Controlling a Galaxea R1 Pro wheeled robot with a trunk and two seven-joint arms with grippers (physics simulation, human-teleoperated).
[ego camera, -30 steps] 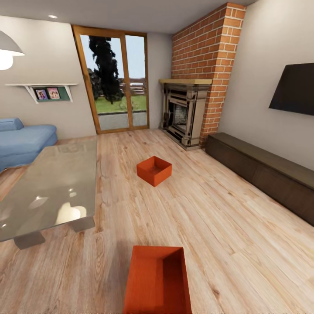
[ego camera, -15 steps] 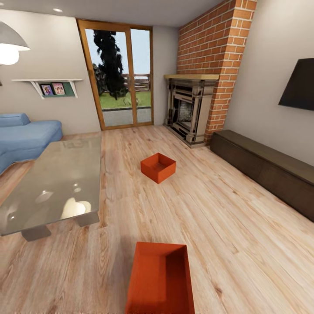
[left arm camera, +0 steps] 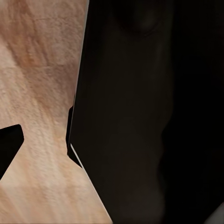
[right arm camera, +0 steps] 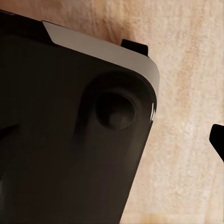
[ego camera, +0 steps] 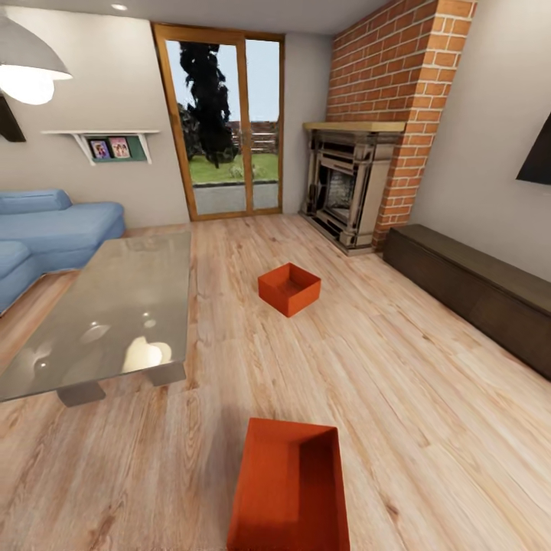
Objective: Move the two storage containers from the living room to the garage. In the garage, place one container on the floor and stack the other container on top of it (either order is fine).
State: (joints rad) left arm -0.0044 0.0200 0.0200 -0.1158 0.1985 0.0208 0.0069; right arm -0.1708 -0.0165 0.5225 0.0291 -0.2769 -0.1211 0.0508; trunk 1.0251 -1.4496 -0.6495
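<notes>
Here the living room's plank floor (ego camera: 428,428) spreads wide, with the glass table (ego camera: 115,306) at ten o'clock and the fireplace (ego camera: 348,187) at one. The near bin (ego camera: 291,490) sits at six, right below the head camera; the far bin (ego camera: 289,288) lies at twelve, well apart. Roll squarely up to the near bin before lowering both arms. Whether either gripper's fingers are apart, I cannot tell.

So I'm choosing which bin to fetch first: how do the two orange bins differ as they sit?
The near bin lies at the head view's bottom edge, partly cut off, its sides running roughly straight ahead. The far bin sits whole, mid-floor toward the fireplace, turned corner-on. Both are orange-red, lidless, empty and upright on the wood floor.
</notes>
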